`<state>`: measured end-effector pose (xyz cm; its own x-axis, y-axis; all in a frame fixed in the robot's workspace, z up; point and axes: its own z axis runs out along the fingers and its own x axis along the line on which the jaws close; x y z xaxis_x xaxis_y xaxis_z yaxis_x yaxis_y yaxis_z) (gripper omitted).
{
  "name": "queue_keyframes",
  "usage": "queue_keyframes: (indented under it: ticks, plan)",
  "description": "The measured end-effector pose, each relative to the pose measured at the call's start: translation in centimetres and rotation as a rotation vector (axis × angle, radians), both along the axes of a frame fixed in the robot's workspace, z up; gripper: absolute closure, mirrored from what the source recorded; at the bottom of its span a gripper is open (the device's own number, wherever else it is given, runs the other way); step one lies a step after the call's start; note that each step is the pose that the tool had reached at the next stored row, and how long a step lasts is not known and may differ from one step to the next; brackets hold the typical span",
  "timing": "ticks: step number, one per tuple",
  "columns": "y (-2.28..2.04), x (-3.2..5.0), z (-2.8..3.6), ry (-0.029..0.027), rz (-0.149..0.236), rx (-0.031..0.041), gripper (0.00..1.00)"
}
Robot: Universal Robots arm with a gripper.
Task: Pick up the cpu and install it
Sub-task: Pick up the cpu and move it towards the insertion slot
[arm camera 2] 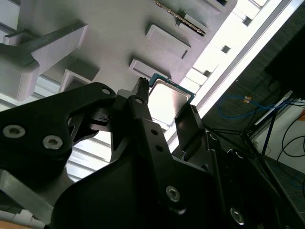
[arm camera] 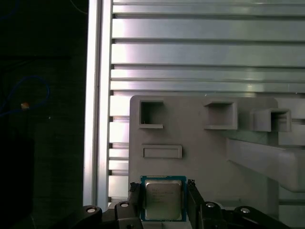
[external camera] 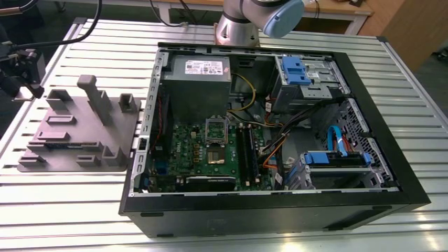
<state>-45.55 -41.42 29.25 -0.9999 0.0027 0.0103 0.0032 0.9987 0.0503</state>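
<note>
Grips the cpu [arm camera: 163, 202] in the end effector [arm camera: 163, 188], set narrow at the chip's width, with one black finger [arm camera: 135, 200] against each of two opposite green edges in both wrist views. Lies flat between the fingertips, silvery metal top facing up. Carries several lines of small dark print on that metal top in the first wrist view, too fine to read. Hangs over a pale grey tray [arm camera: 214, 162], close to the tray's edge; raised well off it.

Beyond the chip on the tray: a shallow rectangular recess [arm camera: 162, 151], then a row of open-topped pockets [arm camera: 152, 114], and a thick grey bar [arm camera: 267, 160] off to one side. Under the tray, a surface [arm camera: 200, 52] of ribbed silver metal slats, with dark floor [arm camera: 43, 143] past its edge.

In the exterior view, end effector at the exterior view's left, by the tray's far corner. Well apart, toward the exterior view's right, an open black computer case [external camera: 280, 215] lying on the same surface. Inside: a green motherboard [external camera: 192, 152], and behind it a grey power supply [external camera: 199, 92] with a white label [external camera: 201, 67] of illegible print. Farthest back, the base of the silver arm [external camera: 238, 26].
</note>
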Motion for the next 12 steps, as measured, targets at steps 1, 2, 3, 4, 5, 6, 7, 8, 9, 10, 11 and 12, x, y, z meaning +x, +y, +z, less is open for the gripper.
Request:
queue_keyframes:
  ticks: [1,2,3,4,5,6,7,8,9,10,11,12]
  plan:
    - [0.0,0.0,0.02,0.0,0.0,0.0,0.53]
    - [0.0,0.0,0.04,0.0001,0.0,0.0,0.53]
    - [0.0,0.0,0.06,0.0,0.0,0.0,0.53]
    - [0.0,0.0,0.07,-0.0001,0.0,0.0,0.53]
    - [0.0,0.0,0.09,-0.0001,0.0,0.0001,0.53]
    - [0.0,0.0,0.12,0.0,0.0,0.0,0.53]
    - [0.0,0.0,0.15,0.0001,0.0,-0.0001,0.53]
    - [0.0,0.0,0.18,0.0,0.0,0.0,0.53]
    - [0.0,0.0,0.21,0.0001,0.0,-0.0001,0.53]
    - [0.01,0.0,0.27,0.0,0.0,-0.0001,0.53]
    - [0.01,0.0,0.29,-0.0001,0.0,0.0,0.53]
    - [0.01,0.0,0.32,-0.0001,0.0,0.0,0.53]
